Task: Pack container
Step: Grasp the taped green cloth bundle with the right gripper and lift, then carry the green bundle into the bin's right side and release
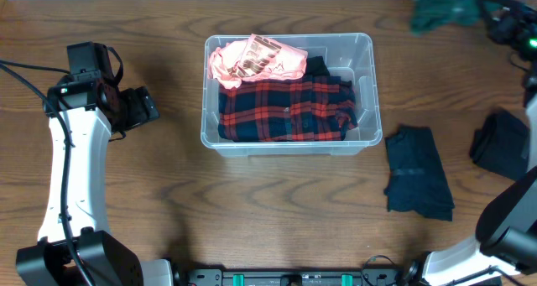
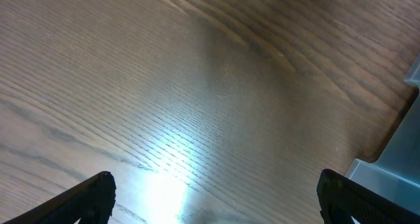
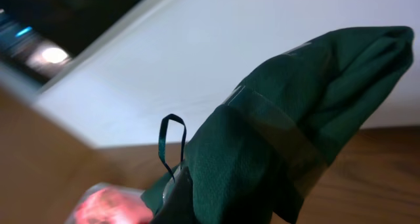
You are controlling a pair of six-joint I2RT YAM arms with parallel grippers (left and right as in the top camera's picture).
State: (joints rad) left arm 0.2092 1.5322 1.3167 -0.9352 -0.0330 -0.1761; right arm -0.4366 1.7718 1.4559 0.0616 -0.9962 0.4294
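The clear plastic container (image 1: 366, 76) stands mid-table. It holds a red and navy plaid garment (image 1: 285, 110) and a pink garment (image 1: 256, 59). Its corner shows at the right edge of the left wrist view (image 2: 394, 171). My left gripper (image 1: 144, 106) is open and empty over bare wood left of the container. My right gripper (image 1: 495, 13) is raised at the far right corner and is shut on a dark green garment (image 1: 445, 7), which covers the middle of the right wrist view (image 3: 289, 152); its fingers are hidden by the cloth.
A dark navy garment (image 1: 417, 173) lies on the table right of the container. A black garment (image 1: 499, 142) lies at the right edge. The table is brown wood (image 1: 168, 202).
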